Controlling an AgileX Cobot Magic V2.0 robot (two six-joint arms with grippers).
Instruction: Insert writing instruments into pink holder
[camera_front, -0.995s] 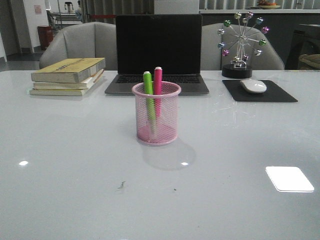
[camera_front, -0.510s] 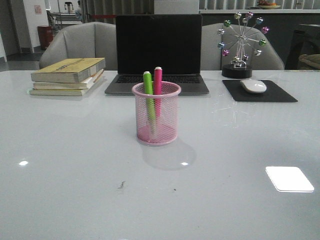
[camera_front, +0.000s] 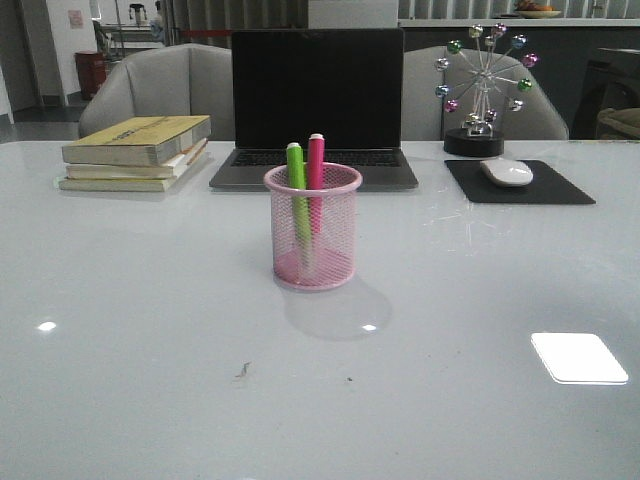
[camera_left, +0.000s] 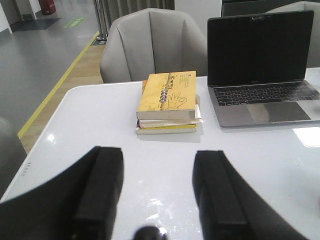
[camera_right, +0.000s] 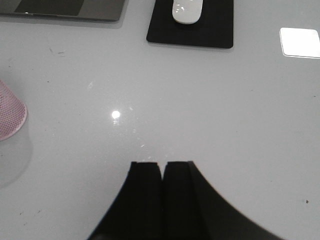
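Left claw (camera_left: 157, 192): released, its two black fingers spread wide with bare tabletop (camera_left: 165, 160) showing between them; it holds nothing.
Right claw (camera_right: 162, 192): clenched, fingers pressed together with only a thin seam between them, nothing held.
Open room: the near half of the tabletop (camera_front: 150, 380) is bare glossy white, carrying only light reflections and a few small specks.
Far edge: a stack of books (camera_front: 140, 152) at far left, an open laptop (camera_front: 316, 105) with a dark screen at centre, a white mouse (camera_front: 507, 172) on a black pad (camera_front: 520, 185) at far right, and a small wheel ornament (camera_front: 482, 95) behind the pad.
Holder (camera_front: 312, 227): round pink wire-mesh cup, upright near the tabletop's centre, just in front of the laptop and well apart from books and mouse pad.
Green marker (camera_front: 297, 190): stands inside the holder, its pale tip above the rim.
Pink marker (camera_front: 316, 180): stands inside beside the green one, on its right, tip also above the rim.
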